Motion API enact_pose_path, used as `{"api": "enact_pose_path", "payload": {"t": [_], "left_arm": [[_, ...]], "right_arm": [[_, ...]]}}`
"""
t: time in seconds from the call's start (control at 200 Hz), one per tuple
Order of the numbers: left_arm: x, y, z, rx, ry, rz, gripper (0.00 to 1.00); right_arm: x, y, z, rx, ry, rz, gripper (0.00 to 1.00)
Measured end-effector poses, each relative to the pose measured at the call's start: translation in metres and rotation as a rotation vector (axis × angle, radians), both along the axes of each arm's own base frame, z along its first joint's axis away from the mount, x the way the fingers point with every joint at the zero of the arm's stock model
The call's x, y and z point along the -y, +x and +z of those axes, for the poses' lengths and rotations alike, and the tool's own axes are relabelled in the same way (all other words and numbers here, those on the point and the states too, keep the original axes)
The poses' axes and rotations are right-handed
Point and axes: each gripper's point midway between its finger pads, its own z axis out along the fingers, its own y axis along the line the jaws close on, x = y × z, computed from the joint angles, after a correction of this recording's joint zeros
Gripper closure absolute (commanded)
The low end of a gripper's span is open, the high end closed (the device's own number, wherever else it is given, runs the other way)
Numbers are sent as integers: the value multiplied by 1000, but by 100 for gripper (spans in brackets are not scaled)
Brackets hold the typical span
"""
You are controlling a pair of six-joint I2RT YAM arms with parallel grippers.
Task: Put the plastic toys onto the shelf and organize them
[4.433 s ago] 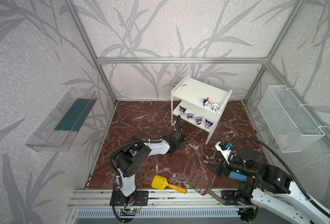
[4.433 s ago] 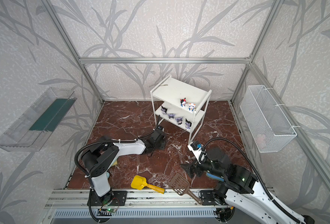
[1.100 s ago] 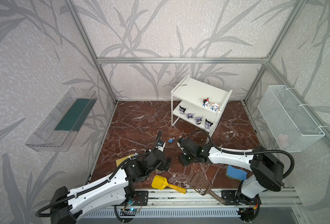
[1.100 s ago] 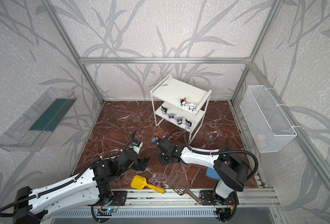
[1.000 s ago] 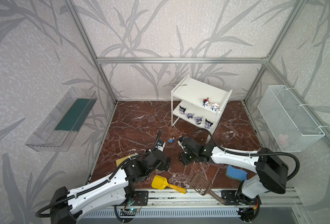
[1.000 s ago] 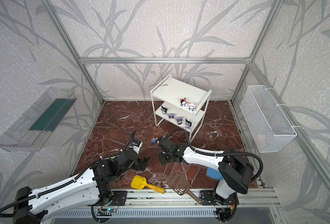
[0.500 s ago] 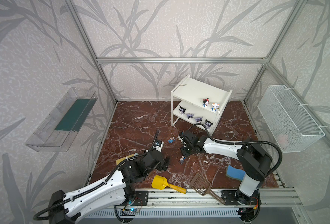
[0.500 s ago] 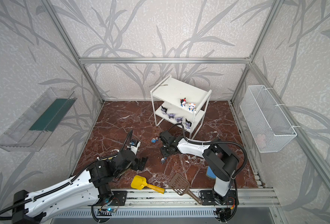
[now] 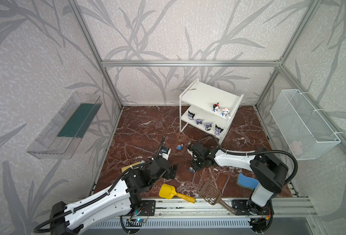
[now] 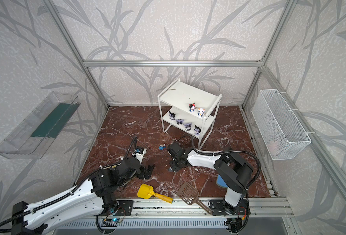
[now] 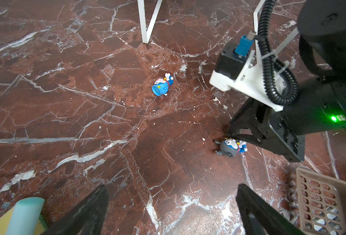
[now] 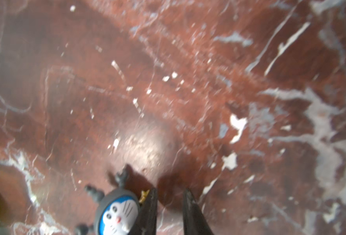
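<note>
The white shelf (image 9: 208, 95) (image 10: 188, 91) stands at the back, with a black-and-red-headed toy and a white-headed toy (image 9: 221, 109) on its top tier and several black-and-purple toys (image 9: 203, 123) on the lower one. A blue-headed toy (image 9: 180, 147) (image 11: 162, 87) lies on the marble floor. A grey-headed toy (image 9: 190, 168) (image 11: 228, 147) (image 12: 117, 211) lies beside my right gripper (image 9: 194, 168) (image 12: 170, 195). That gripper's jaws are nearly together on bare floor, the toy outside one finger. My left gripper (image 9: 171, 173) (image 11: 172, 187) hovers open, short of both loose toys.
A yellow scoop (image 9: 168, 191) and a brown slotted scoop (image 9: 210, 192) (image 11: 320, 203) lie near the front rail. A blue sponge (image 9: 246, 181) sits under the right arm, a yellow sponge (image 9: 131, 165) by the left arm. A wire basket (image 9: 302, 122) and a clear tray (image 9: 66, 126) hang on the side walls.
The right gripper's jaws have closed in next to the grey-headed toy and the right arm's elbow has swung back. The left arm has risen and moved away, and its gripper has opened.
</note>
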Motion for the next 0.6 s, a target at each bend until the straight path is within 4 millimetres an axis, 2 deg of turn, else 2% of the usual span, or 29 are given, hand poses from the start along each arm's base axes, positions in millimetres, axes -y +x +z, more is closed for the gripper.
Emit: {"api": "enact_pose_path", "payload": {"t": [0.175,0.285,0.495,0.6], "left_arm": [[8,-3,-8,-42,-3,-24,1],[19,-9,-21,-110,-23,-48,1],[43,-26,-61,-293,-62,-103,1],[56,-28,-68,-338,-94,-114,1]], "right_arm": [[9,-29,0,-25,-15,19,76],[9,-40,2,-33,-10,24,76],[11,-47,12,-17,20,8,74],[11,-46,19,-1,53,0,75]]}}
